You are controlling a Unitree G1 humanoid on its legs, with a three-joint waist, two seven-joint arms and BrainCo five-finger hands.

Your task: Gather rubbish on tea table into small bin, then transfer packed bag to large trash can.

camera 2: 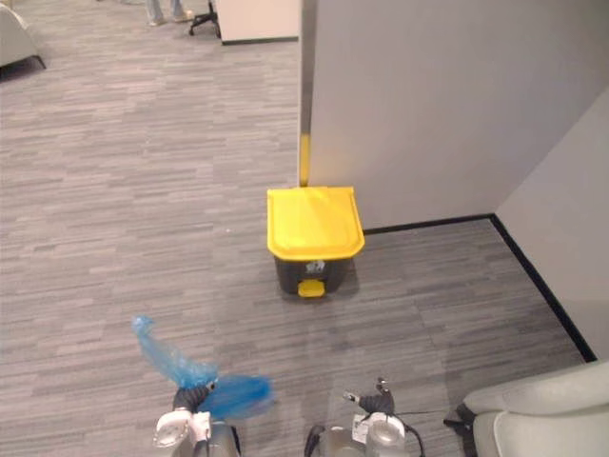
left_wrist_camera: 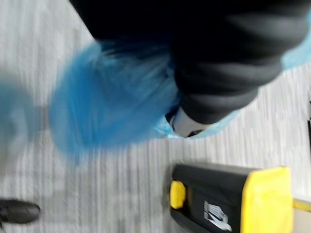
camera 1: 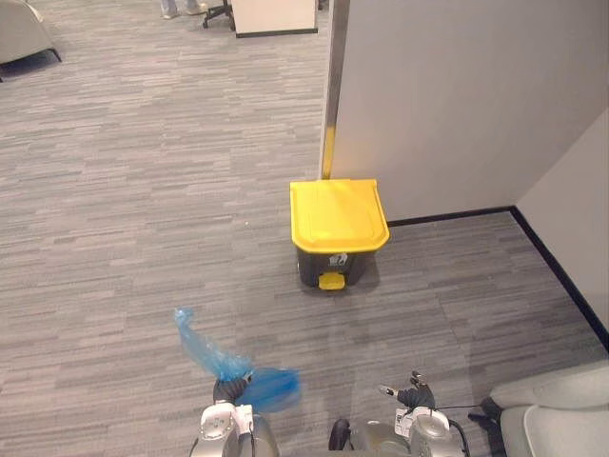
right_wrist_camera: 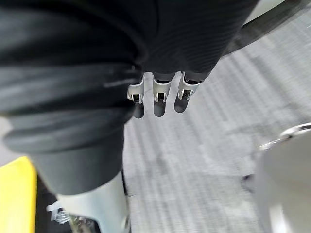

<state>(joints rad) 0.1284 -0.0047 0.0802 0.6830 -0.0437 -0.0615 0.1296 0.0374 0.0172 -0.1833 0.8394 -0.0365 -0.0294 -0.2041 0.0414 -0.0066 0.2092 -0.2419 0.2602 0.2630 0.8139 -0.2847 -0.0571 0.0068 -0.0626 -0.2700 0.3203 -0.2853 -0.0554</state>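
The left hand [camera 1: 228, 389], apparently clamped on the packed blue bag [camera 1: 273, 388], is hovering short of the closed yellow-lidded trash can [camera 1: 338, 228], drop-off pending.

Floor is grey streaked carpet [camera 1: 124, 190] throughout. Pale grey flat partition wall [camera 1: 457, 95] from 12 to 2 o'clock, with a brushed metal edge post [camera 1: 335, 76] at 12 and a yellow strip [camera 1: 327, 152] low on the post. Black skirting [camera 1: 561, 271] follows the wall base round to 4. Light grey upholstered seat [camera 1: 557, 414] at 5. Pale grey armchair [camera 1: 24, 33] at 11. White boxy cabinet [camera 1: 274, 14] and black castor chair base [camera 1: 217, 14] far off at 12.
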